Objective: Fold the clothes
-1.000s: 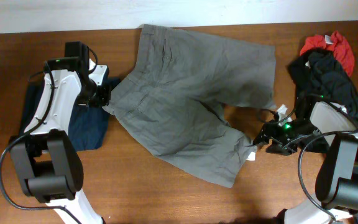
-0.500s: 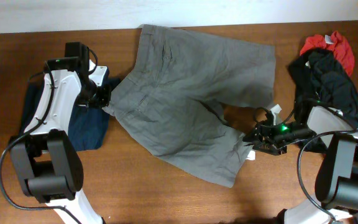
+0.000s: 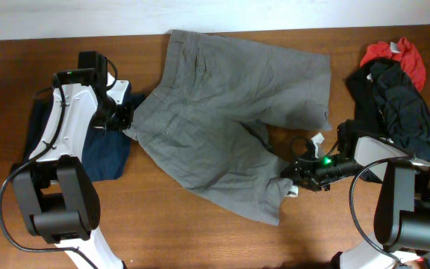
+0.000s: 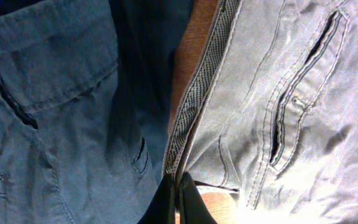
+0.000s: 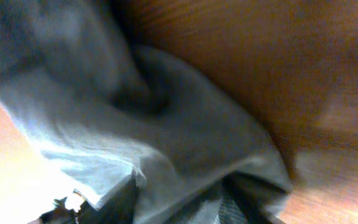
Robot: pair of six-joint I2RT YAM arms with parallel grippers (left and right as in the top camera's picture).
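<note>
Grey shorts [image 3: 230, 127] are spread across the middle of the table [image 3: 200, 243]. The waistband [image 4: 201, 87] is at the left, one leg runs to the far right and the other to the near right.

The left gripper [image 3: 124, 118] is pinched tight on the waistband's near corner. In the wrist view the fingertips meet right on that edge. The right gripper [image 3: 293, 179] is at the hem [image 5: 166, 155] of the near leg, and the cloth is bunched up against it. That wrist view is too blurry, though, so I can't tell if it actually has hold or how far the jaws have come in.

My take: this is the grab-both-ends bit before folding one half over the other. I'd make sure the right side has both layers of the hem, not just the top one, before lifting. Then raise both ends together and keep the cloth lightly taut so it doesn't sag.

Watch the navy garment [image 3: 107, 153] right under the left hold, since it could get dragged along. The black and red pile [image 3: 398, 90] at the far right is clear enough.
</note>
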